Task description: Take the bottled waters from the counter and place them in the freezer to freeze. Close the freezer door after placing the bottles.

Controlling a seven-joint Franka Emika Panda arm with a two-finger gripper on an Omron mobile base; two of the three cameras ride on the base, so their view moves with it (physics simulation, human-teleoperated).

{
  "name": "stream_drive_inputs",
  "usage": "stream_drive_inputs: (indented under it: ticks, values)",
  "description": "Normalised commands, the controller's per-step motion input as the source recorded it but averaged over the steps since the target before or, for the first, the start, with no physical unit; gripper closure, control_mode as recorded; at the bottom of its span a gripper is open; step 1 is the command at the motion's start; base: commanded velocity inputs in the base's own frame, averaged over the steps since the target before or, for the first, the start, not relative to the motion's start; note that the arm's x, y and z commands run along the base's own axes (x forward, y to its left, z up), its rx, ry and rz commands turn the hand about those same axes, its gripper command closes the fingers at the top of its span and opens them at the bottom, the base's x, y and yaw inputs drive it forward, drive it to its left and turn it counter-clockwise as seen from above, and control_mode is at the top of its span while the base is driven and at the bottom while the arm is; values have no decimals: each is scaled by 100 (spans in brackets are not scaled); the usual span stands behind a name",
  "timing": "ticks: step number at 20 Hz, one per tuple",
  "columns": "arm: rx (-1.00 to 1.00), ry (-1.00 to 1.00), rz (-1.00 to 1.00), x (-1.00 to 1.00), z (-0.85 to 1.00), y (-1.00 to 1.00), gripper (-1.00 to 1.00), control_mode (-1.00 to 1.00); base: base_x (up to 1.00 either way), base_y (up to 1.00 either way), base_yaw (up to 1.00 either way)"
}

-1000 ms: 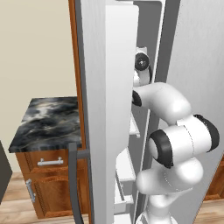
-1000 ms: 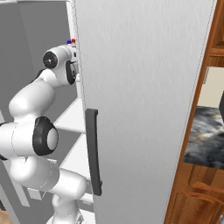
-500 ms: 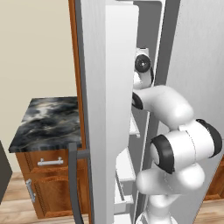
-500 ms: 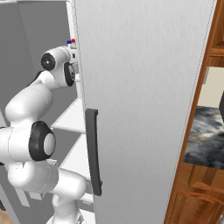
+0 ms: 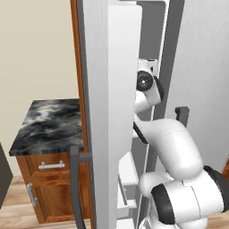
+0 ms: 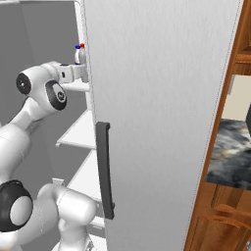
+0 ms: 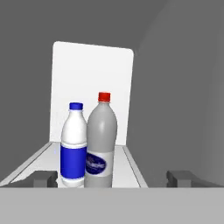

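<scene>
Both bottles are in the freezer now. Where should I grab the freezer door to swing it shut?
Take the freezer door by its long vertical handle, low on the outer face: come from outside and close the open gripper across the bar.

- Blue-capped bottle (image 7: pixel 73 148): white body, deep blue label.
- Red-capped bottle (image 7: pixel 101 142): grey body, pale label with blue print.
- Freezer shelf (image 7: pixel 131 168): white, against grey walls.
- Freezer door (image 5: pixel 107 112): silver-grey, dark grey handle (image 5: pixel 76 188).
- Worktop (image 5: pixel 49 125): black-grey marbled stone, white veins.
- Cabinets (image 5: pixel 53 188): brown wood, silver handles.
</scene>
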Motion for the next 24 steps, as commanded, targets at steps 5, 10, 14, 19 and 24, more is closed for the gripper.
stream_drive_inputs:
  ticks: [5, 10, 14, 19, 24]
  values:
    - [17, 8, -26, -100, 0, 0, -100, -100, 0, 0, 0]
    - [40, 44, -22, -100, 3, -12, -100, -100, 0, 0, 0]
    - [43, 44, -14, -100, -9, -40, -100, -100, 0, 0, 0]
    - [35, 33, -11, -100, -27, -49, -100, -100, 0, 0, 0]
    - [5, 2, -4, -46, -7, -12, -100, -100, 0, 0, 0]
